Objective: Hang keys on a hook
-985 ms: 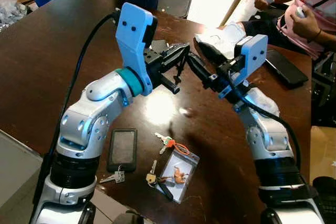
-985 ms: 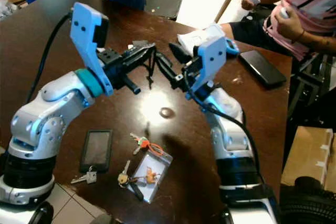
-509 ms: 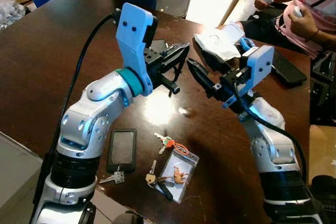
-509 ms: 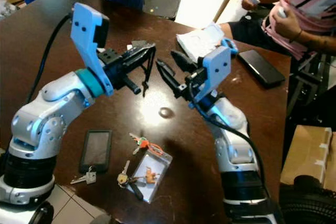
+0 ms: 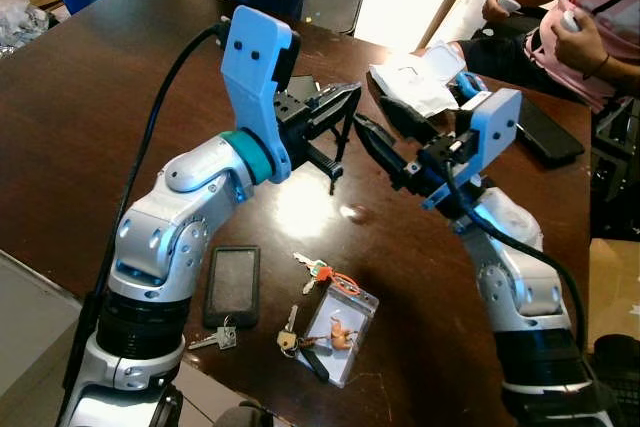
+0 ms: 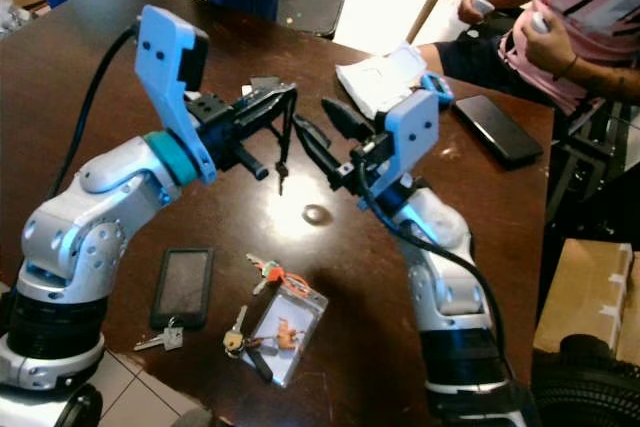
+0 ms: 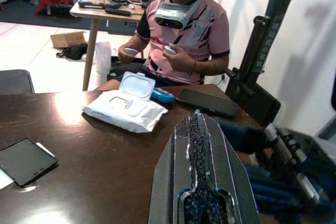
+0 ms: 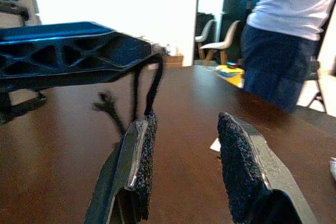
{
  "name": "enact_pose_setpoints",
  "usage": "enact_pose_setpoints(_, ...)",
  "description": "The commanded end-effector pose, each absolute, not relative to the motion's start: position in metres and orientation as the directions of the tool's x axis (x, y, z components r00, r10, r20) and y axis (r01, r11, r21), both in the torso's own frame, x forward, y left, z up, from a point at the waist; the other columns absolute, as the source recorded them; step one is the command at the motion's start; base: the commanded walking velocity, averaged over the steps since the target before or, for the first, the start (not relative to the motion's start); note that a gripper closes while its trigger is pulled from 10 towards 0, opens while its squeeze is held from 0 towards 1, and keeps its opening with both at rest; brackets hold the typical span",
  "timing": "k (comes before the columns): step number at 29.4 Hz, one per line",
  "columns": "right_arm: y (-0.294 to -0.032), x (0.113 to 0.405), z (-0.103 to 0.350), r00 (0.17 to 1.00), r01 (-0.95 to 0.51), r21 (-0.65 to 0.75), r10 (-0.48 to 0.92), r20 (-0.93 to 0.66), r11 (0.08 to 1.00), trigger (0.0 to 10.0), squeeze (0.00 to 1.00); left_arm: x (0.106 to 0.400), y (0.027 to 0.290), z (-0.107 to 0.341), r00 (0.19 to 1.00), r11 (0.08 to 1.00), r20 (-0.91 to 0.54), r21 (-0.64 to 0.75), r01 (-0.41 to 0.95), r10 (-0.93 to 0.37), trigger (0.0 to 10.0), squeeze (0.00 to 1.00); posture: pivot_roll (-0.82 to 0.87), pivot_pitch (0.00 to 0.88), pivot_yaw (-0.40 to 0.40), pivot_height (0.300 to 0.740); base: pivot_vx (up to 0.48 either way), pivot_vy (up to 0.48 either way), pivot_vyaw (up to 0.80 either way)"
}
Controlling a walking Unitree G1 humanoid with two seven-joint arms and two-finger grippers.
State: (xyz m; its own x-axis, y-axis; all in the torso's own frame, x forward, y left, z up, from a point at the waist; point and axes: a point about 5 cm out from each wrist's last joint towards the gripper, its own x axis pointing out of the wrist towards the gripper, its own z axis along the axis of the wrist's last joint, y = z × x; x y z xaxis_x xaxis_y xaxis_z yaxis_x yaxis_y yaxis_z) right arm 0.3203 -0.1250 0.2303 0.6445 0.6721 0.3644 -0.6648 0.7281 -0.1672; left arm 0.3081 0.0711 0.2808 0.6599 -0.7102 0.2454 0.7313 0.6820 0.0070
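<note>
Left eye view has both my arms raised over the dark brown counter (image 5: 70, 117), their tips facing each other above its middle. My left gripper (image 5: 340, 107) has its jaws pressed together on a thin black cord (image 5: 347, 137) that hangs down in a loop, with a small dark piece (image 6: 281, 179) dangling at its lower end above the wood; I cannot tell what that piece is. My right gripper (image 5: 378, 139) sits just beside the cord with its jaws spread apart. In the right wrist view its rough black pads (image 8: 237, 166) stand well apart, and the cord drops right at the tip of one of them, under my left gripper's blue-black fingers (image 8: 63, 56).

Near the counter's close edge lie a bunch of keys (image 5: 290, 339), a clear badge holder (image 5: 345, 332) with an orange loop, another small key with a red tag (image 5: 318, 269), a dark phone (image 5: 233, 285) and a key with a silver tag (image 5: 215, 338).

Further off rest a white pack of wipes (image 7: 125, 109) and a second phone (image 6: 497, 130). A person in a pink shirt (image 7: 186, 22) sits beyond the far edge, holding small controllers.
</note>
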Motion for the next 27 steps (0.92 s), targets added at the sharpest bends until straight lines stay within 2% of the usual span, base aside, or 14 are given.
enact_pose_setpoints(1,-0.119,0.321,0.226,0.63,-0.693,-0.158,0.697,0.343,0.704,10.0,0.0,0.304,0.069,0.281,0.646,0.669,0.246,0.011,0.744,-0.723,10.0,0.0,0.04,0.104,0.05,0.74,0.0,0.0,0.0)
enact_pose_setpoints(12,-0.114,0.316,0.222,0.59,-0.739,-0.157,0.742,0.319,0.655,10.0,0.0,0.303,0.067,0.282,0.64,0.662,0.247,0.008,0.75,-0.728,10.0,0.0,0.04,0.11,0.049,0.74,0.0,0.0,0.0)
enact_pose_setpoints(19,-0.117,0.318,0.224,0.608,-0.719,-0.155,0.721,0.334,0.678,10.0,0.0,0.304,0.067,0.282,0.639,0.661,0.247,0.006,0.751,-0.728,10.0,0.0,0.04,0.108,0.05,0.74,0.0,0.0,0.0)
enact_pose_setpoints(23,-0.123,0.323,0.231,0.647,-0.661,-0.167,0.668,0.367,0.732,10.0,0.0,0.304,0.067,0.28,0.644,0.665,0.241,0.005,0.747,-0.726,10.0,0.0,0.04,0.102,0.05,0.74,0.0,0.0,0.0)
enact_pose_setpoints(24,-0.124,0.324,0.232,0.657,-0.647,-0.174,0.658,0.369,0.743,7.4,0.0,0.305,0.068,0.279,0.647,0.667,0.24,0.004,0.745,-0.724,10.0,0.0,0.04,0.102,0.05,0.74,0.0,0.0,0.0)
enact_pose_setpoints(26,-0.124,0.324,0.232,0.657,-0.647,-0.174,0.658,0.369,0.743,7.4,0.0,0.305,0.068,0.279,0.647,0.667,0.24,0.004,0.745,-0.724,10.0,0.0,0.04,0.102,0.05,0.74,0.0,0.0,0.0)
enact_pose_setpoints(27,-0.125,0.325,0.233,0.663,-0.637,-0.178,0.65,0.371,0.751,6.6,0.0,0.305,0.068,0.279,0.649,0.669,0.239,0.004,0.743,-0.722,10.0,0.0,0.04,0.101,0.05,0.74,0.0,0.0,0.0)
